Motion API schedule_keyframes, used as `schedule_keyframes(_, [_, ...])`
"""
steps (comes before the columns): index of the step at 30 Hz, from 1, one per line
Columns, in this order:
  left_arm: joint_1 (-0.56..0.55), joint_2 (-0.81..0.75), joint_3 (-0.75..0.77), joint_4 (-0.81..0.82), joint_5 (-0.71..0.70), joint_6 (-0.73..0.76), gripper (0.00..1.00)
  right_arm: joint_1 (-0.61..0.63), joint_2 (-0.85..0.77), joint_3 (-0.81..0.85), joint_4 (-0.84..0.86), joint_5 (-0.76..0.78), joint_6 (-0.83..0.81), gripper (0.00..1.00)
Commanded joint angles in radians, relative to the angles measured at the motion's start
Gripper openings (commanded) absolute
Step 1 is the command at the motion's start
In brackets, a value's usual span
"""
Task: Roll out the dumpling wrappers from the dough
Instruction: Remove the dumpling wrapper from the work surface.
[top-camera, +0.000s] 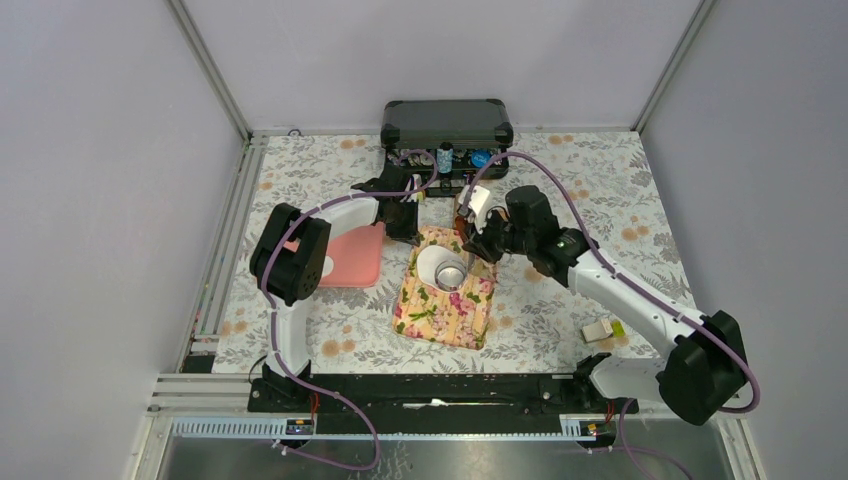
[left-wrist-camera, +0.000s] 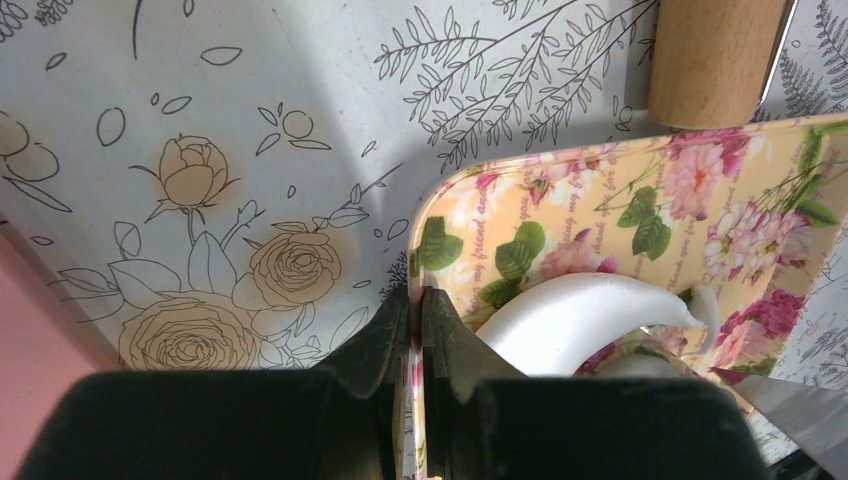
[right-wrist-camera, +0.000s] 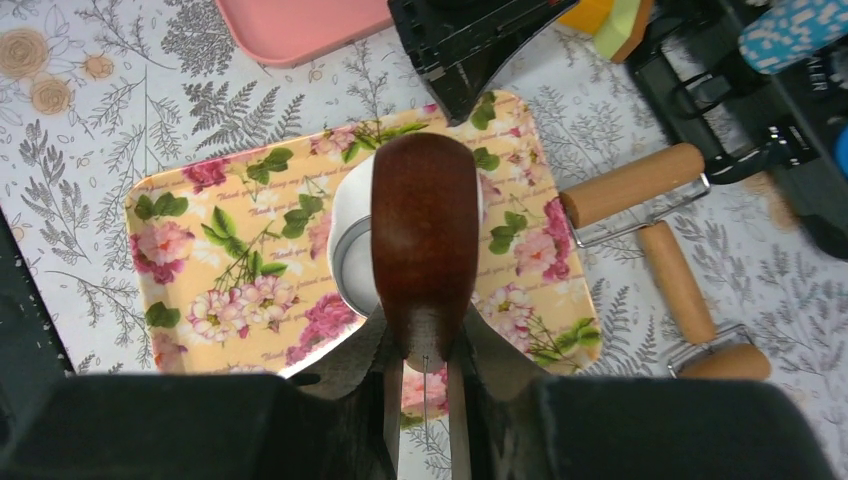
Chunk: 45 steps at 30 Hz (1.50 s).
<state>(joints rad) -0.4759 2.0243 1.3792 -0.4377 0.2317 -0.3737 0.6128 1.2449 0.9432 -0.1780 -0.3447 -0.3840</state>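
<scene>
A flowered yellow tray (top-camera: 450, 315) lies mid-table. On it is a white dumpling wrapper (top-camera: 428, 262) (left-wrist-camera: 580, 315) (right-wrist-camera: 347, 205), with a round silver tin (top-camera: 450, 272) (right-wrist-camera: 355, 270) standing on it. My left gripper (top-camera: 412, 232) (left-wrist-camera: 418, 300) is shut on the tray's far left edge (left-wrist-camera: 450, 200). My right gripper (top-camera: 483, 248) (right-wrist-camera: 425, 355) is shut on a dark brown wooden handle (right-wrist-camera: 425, 230), which hangs over the tin and hides part of it. No separate lumps of dough are in view.
A pink tray (top-camera: 350, 258) (right-wrist-camera: 300, 25) lies left of the flowered one. Two pale wooden rollers (right-wrist-camera: 632, 185) (right-wrist-camera: 690, 290) lie behind it. A black case (top-camera: 447, 122) stands at the back. A small white-and-green block (top-camera: 598, 330) sits near my right arm.
</scene>
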Motion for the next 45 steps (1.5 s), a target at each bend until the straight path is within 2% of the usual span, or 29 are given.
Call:
schedule_keyframes(1, [-0.003, 0.002, -0.026, -0.049, 0.001, 0.033, 0.0, 0.005, 0.024, -0.007, 0.066, -0.061, 0.019, 0.0])
schedule_keyframes(20, [-0.003, -0.001, -0.03, -0.05, 0.008, 0.035, 0.0, 0.005, 0.055, -0.038, 0.082, -0.007, -0.029, 0.0])
schedule_keyframes(32, [-0.003, -0.006, -0.031, -0.053, 0.006, 0.036, 0.0, 0.004, 0.045, -0.059, 0.02, 0.132, -0.124, 0.0])
schedule_keyframes(41, [-0.003, -0.006, -0.03, -0.055, 0.009, 0.036, 0.0, -0.01, 0.135, -0.018, 0.022, 0.231, -0.159, 0.0])
schedule_keyframes(45, [-0.002, -0.008, -0.028, -0.055, 0.013, 0.036, 0.0, -0.01, 0.156, 0.018, 0.032, 0.166, -0.133, 0.0])
